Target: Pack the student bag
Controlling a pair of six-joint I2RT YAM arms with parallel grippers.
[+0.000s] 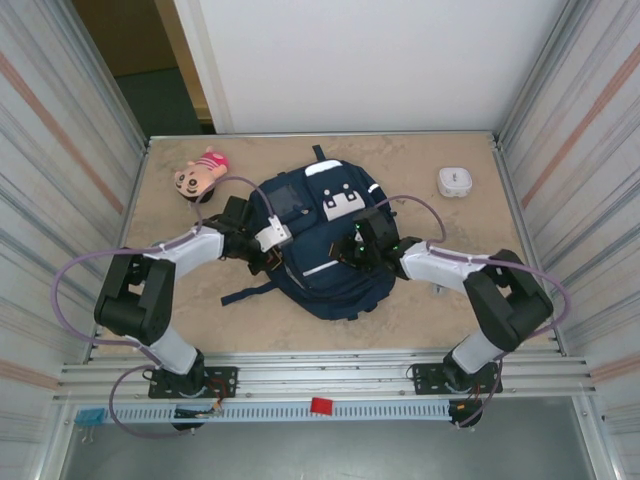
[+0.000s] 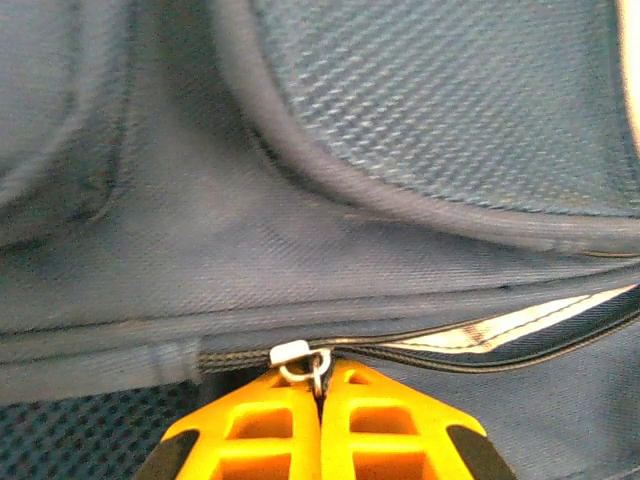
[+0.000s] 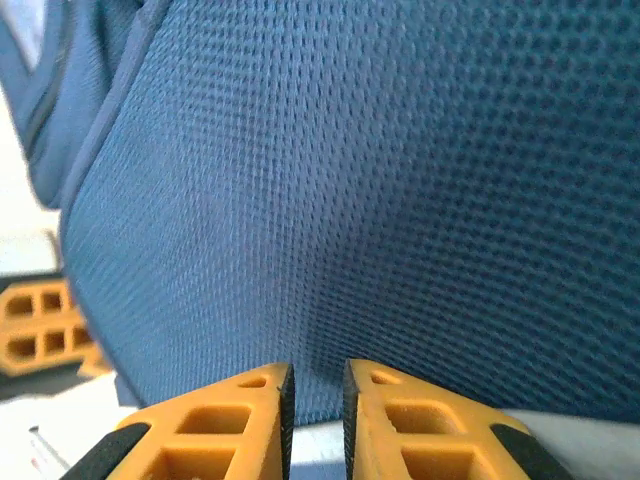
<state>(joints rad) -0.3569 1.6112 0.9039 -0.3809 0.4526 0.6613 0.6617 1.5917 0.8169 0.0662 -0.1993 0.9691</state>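
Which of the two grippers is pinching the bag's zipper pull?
The left gripper: its orange fingers are shut on the metal zipper pull of the student bag. The right gripper faces plain blue fabric, a narrow gap between its fingers.

The student bag is matt woven cloth, its zip pull shiny metal.

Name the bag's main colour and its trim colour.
The bag is navy blue with white patches and stripes, and it shows best in the top external view.
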